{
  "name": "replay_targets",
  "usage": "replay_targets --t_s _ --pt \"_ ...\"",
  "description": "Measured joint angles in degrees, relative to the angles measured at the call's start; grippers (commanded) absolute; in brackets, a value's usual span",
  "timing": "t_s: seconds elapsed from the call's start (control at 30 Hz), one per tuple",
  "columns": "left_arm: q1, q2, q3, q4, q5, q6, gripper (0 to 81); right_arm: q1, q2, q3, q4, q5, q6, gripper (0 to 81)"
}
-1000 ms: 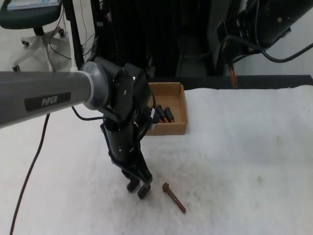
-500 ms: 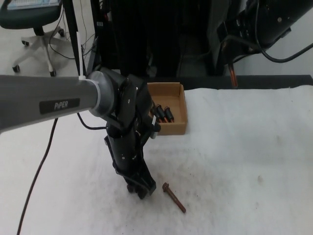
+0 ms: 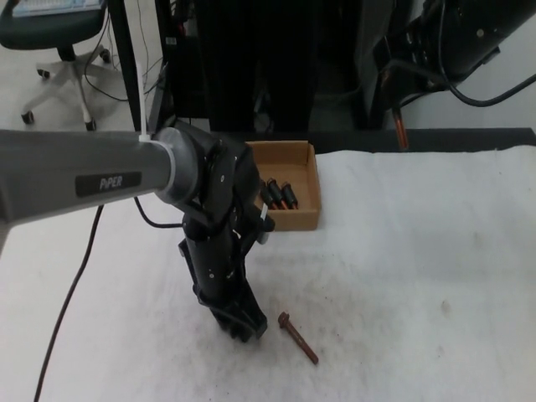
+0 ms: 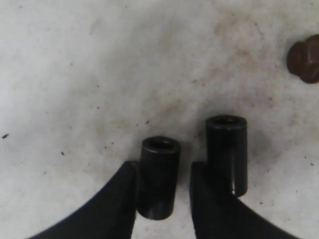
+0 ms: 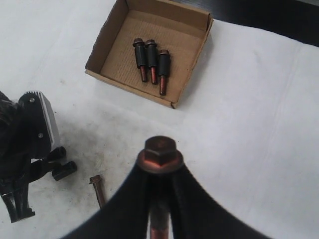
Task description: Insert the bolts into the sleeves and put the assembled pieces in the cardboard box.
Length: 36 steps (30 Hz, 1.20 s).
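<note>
Two black sleeves lie on the white bench cloth. One sleeve sits between the fingers of my left gripper, which is still open around it; the other sleeve lies just beside the outer finger. In the high view the left gripper points down at the cloth, left of a loose rusty bolt, whose head is close by. My right gripper is shut on a second bolt, head up, high over the bench. The cardboard box holds three assembled pieces.
The bench's dark far edge runs behind the box. A black cable trails over the cloth on the left. Open cloth spreads to the right of the loose bolt.
My left arm has shifted slightly right and lowered, and its gripper has closed in on a sleeve. The loose bolt and the box have not moved.
</note>
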Motion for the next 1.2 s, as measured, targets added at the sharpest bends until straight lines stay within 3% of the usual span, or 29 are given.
replay_targets --t_s 0.2,0.33,0.63,0.83,0.97,1.03,1.07,1.2 --pt "0.0 0.0 0.0 0.29 0.0 0.57 31.3 0.0 0.0 0.0 0.0 0.0 0.0 0.8" --pt "0.0 0.0 0.0 0.29 -1.36 0.84 0.0 0.0 0.0 0.0 0.0 0.0 0.0 0.8" --pt "0.0 -0.43 0.0 -2.12 -2.02 -0.59 0.3 -0.08 0.0 0.0 -0.53 0.0 0.0 0.8" --pt "0.63 -8.25 0.17 -8.04 -2.17 -1.64 0.3 -0.14 -0.32 0.0 -8.1 -1.03 3.3 0.8" --pt "4.59 -24.54 3.34 -25.17 6.91 -9.97 0.3 -0.14 -0.53 0.0 -15.44 -6.44 6.47 0.8" --pt "6.24 -29.87 7.11 -33.06 10.74 -14.32 0.3 -0.14 -0.53 0.0 -24.89 -14.19 10.97 0.8" --pt "8.24 -35.12 12.05 -41.77 15.62 -17.47 0.3 -0.14 -0.53 0.0 -25.48 -14.19 11.27 0.8" --pt "11.78 -41.93 22.71 -57.42 24.68 -21.61 0.3 -0.14 -0.53 0.0 -38.19 -23.96 17.43 0.8"
